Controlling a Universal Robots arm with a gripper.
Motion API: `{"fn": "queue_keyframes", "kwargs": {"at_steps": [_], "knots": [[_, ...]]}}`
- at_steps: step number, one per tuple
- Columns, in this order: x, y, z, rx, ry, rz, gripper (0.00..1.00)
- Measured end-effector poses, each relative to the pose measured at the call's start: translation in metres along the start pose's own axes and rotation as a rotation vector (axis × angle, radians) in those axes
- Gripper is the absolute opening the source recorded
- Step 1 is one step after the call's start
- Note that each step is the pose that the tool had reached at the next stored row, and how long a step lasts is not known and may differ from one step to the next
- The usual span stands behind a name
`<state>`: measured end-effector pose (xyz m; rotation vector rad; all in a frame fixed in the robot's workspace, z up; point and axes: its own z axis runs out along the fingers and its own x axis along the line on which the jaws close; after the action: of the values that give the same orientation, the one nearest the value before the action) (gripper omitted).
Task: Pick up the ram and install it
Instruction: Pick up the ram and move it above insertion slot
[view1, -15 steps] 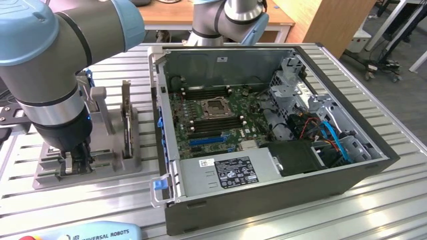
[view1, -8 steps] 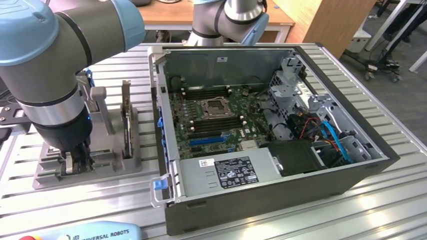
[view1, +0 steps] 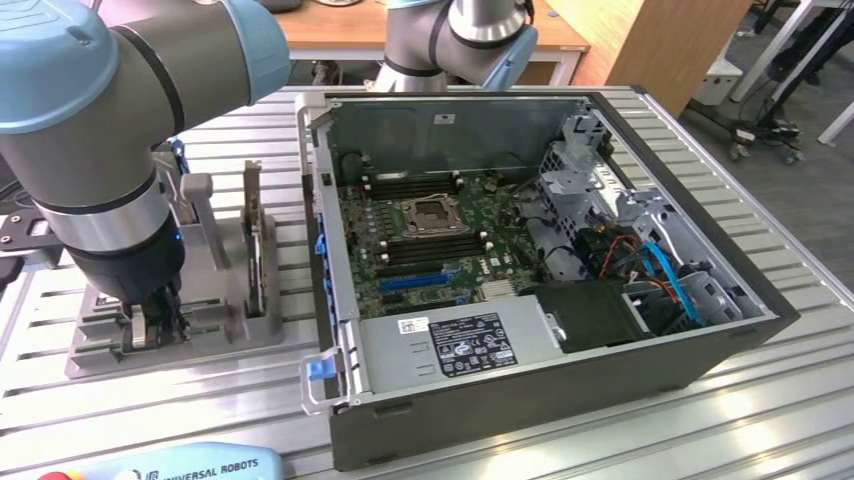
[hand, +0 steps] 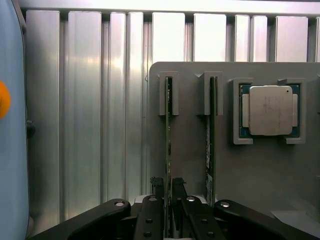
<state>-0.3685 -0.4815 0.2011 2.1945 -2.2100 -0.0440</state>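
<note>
Gripper: The black metal gripper (hand: 168, 189) is closed on the ram (hand: 168, 145). Its two fingers (hand: 157, 185) squeeze the thin stick from both sides.
Ram: It is a long, thin green board. It stands on its edge in a slot of the gray holder (hand: 190, 160). It is seen edge-on, like a thin line, so its chips and sticker are hard to make out. The end near the camera is hidden between the fingers.
Second stick: Another thin green stick (hand: 210, 140) stands in the next slot, just beside the ram and apart from the gripper.
Holder: It is a smooth, dull gray block with raised square posts. The picture edge cuts part of it off.
Processor chip: A square chip (hand: 270, 110) with a shiny silver lid lies flat in a pocket of the holder.
Table: The table (hand: 85, 110) is shiny metal with long straight ridges.
Robot arm: The arm (view1: 107, 150) is round and smooth, gray and light blue. In the exterior view it covers part of the holder.
Computer case: An open dark metal box (view1: 534, 410) sits on the exterior view's right of the holder. Inside are a green motherboard (view1: 427, 235), a gray power box (view1: 454, 345) with a label, and blue cables (view1: 667, 285).
Blue shape: A blue shape (hand: 10, 150) with an orange spot is cut off. I cannot tell what it is.
</note>
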Motion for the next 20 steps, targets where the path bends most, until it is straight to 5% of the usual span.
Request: {"fn": "queue_keyframes", "kwargs": {"at_steps": [20], "knots": [[-0.0010,0.0000,0.0008,0.0001,-0.0020,0.000,0.21]]}}
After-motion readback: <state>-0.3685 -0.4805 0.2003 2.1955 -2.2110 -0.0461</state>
